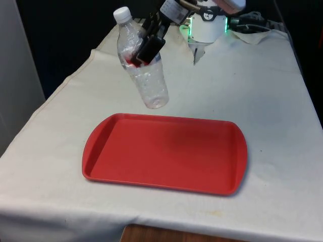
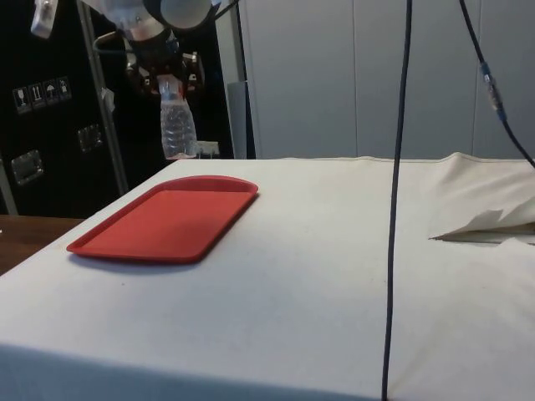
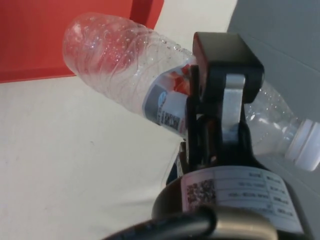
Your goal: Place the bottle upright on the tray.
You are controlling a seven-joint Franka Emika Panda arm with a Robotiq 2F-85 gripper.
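Up in the top left of the front view, the bottle (image 1: 142, 63) hangs in mid-air, clamped around its labelled middle by the black pincer (image 1: 148, 49), whose fingers are closed tight against the clear plastic. Look at that long axis: white cap up and toward the picture's left, base down and toward the right, a clear lean off vertical. The base hovers over the floor of the red tray (image 1: 166, 154), toward its far side and well above it. From the side view, the bottle (image 2: 177, 125) looks near upright, dangling above the tray with open space beneath. The white arm reaches in from the top of the frame, wrist cocked to match the tilt. My read: it needs to square up over the tray, then lower onto the tabletop's red target.
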